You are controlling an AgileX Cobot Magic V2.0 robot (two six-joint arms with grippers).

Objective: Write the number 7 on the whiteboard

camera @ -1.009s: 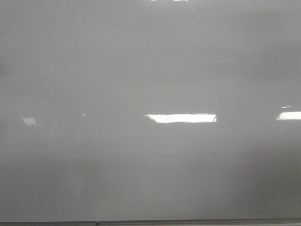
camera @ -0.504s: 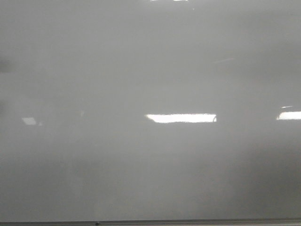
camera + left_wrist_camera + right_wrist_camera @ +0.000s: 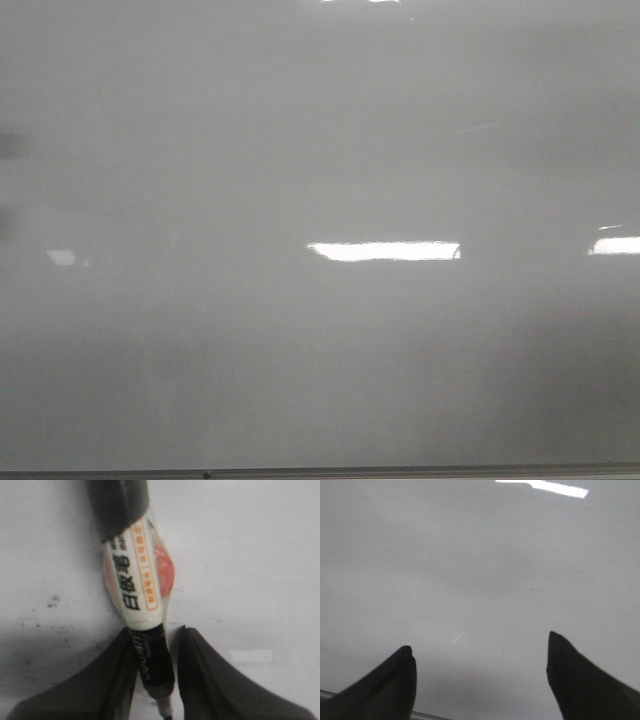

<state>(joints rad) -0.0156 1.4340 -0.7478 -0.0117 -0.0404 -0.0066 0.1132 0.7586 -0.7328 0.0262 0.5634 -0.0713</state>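
Between the left gripper's (image 3: 156,672) dark fingers a marker (image 3: 140,600) sits clamped, its long axis running straight out past the fingertips, the whiteboard (image 3: 250,570) close behind. The right gripper (image 3: 480,667) gapes wide, holding nothing.

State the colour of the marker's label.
The marker has a white label with black and orange print; left wrist view shows it best.

My front view is dim, grey and hazy; the whiteboard (image 3: 320,130) carries hard white glare bars at mid-height, and a faint dark smudge of shadow sits at its left edge. In my left wrist view the marker (image 3: 137,592) is soft and out of focus, shadow pooling beside it. My right wrist view is evenly lit, with one glare strip (image 3: 542,486).
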